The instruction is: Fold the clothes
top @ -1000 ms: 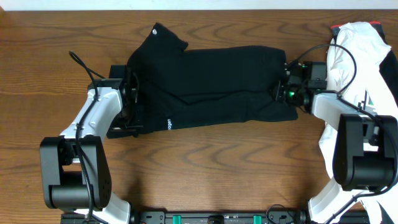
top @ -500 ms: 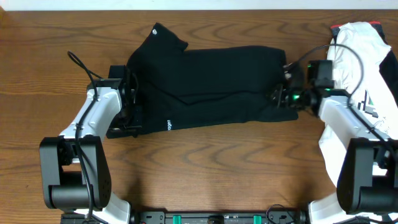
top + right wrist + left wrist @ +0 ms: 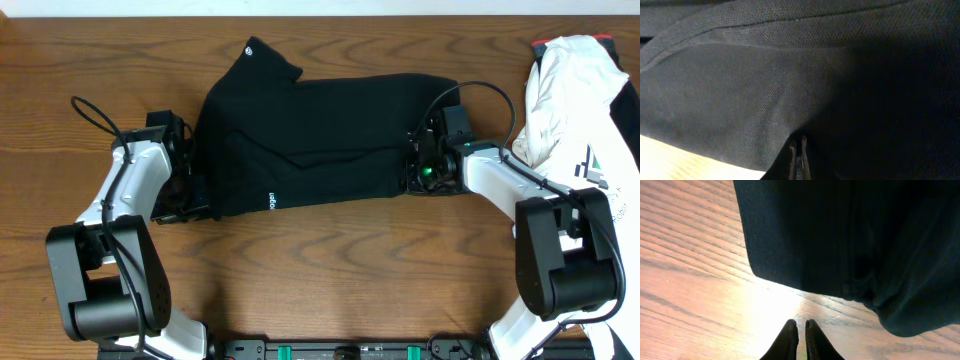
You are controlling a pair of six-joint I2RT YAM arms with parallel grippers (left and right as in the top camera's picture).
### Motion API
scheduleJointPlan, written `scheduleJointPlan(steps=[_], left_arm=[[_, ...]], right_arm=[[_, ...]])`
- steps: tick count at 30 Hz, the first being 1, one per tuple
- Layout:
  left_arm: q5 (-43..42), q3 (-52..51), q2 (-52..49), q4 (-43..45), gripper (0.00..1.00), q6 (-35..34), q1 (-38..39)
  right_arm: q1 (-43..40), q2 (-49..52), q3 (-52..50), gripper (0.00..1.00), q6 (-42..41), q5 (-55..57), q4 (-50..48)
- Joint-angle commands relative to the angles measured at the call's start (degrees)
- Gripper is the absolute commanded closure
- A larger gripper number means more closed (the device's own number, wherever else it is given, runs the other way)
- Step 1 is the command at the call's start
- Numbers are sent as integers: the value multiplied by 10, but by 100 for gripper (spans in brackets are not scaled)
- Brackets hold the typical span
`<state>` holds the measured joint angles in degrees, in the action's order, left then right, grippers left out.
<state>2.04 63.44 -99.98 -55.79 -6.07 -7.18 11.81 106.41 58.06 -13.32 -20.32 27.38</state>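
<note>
My right gripper (image 3: 798, 139) rests shut and empty on black T-shirt (image 3: 320, 140); left gripper (image 3: 801, 323) pressed together, empty, shirt just ahead; long axis spans my 2 grippers.

Matt black knit T-shirt (image 3: 320, 130), glossy grained wooden table (image 3: 350, 262)

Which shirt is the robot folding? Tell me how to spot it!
Look at the middle of the brown wooden table. The black T-shirt lies spread there. It is all black with tiny white lettering near its lower edge, unlike the white garment bunched at the right edge.
</note>
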Motion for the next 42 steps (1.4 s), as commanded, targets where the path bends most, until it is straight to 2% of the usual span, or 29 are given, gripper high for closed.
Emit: scheduleJointPlan(steps=[1,6,11,13,14,15,18,20,25,38,40,42], left_arm=[[-34,23,-2,-7,90,3,-1],[-155,33,22,-7,90,58,2],[-236,33,54,2,87,107,30],[-237,33,57,13,84,118,53],[-237,33,57,20,78,121,66],[-237,33,57,30,71,121,81],[-229,32,56,68,52,118,129],[-208,32,54,87,48,104,152],[-165,31,33,115,45,88,186],[-143,31,-52,187,45,138,195],[-144,31,-52,191,50,138,195],[-143,31,-52,192,66,138,195]], right_arm=[[3,33,-12,96,-12,49,32],[3,14,-12,96,14,37,48],[2,-59,-10,91,34,14,42],[2,-91,-10,85,33,14,41],[2,-108,-10,78,33,15,41],[2,-122,-10,66,33,15,41],[2,-150,-10,50,29,15,43],[2,-155,-10,46,22,15,43],[2,-155,-10,45,13,14,50],[2,-155,-10,44,14,17,51],[2,-155,-10,44,14,17,51],[2,-155,-10,44,14,17,51]])
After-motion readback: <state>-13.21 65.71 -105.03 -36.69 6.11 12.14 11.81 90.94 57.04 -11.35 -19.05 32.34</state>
